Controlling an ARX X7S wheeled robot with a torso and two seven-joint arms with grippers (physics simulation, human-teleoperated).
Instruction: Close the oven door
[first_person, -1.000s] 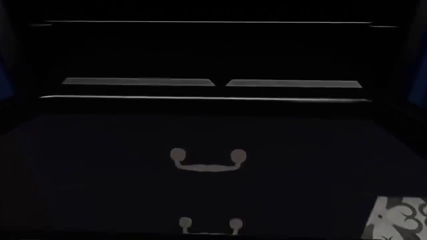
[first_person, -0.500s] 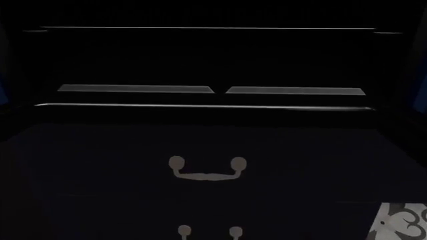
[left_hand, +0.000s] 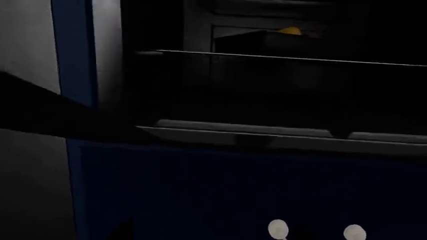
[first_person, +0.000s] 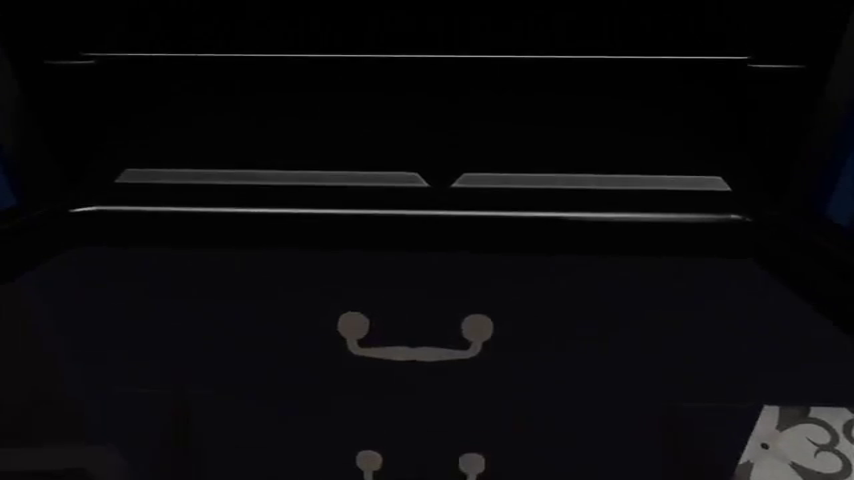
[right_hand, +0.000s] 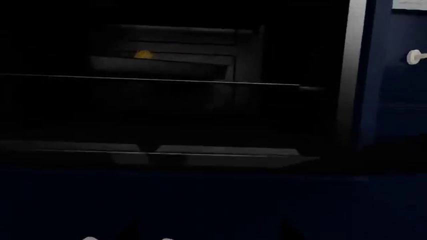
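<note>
Dark fingertips of both grippers visible at bottom of wrist views; fingers spread apart. Wide navy-blue drawer front (first_person: 427, 290) with small white bail handle (first_person: 414, 338) below dark cavity; lower edge cut off.

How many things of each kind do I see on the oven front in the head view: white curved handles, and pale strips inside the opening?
White curved handles: 2, the upper drawer handle and the lower drawer handle, cut by the picture edge.
Pale strips inside the opening: 2, the left strip and the right strip.
Total: 4
</note>
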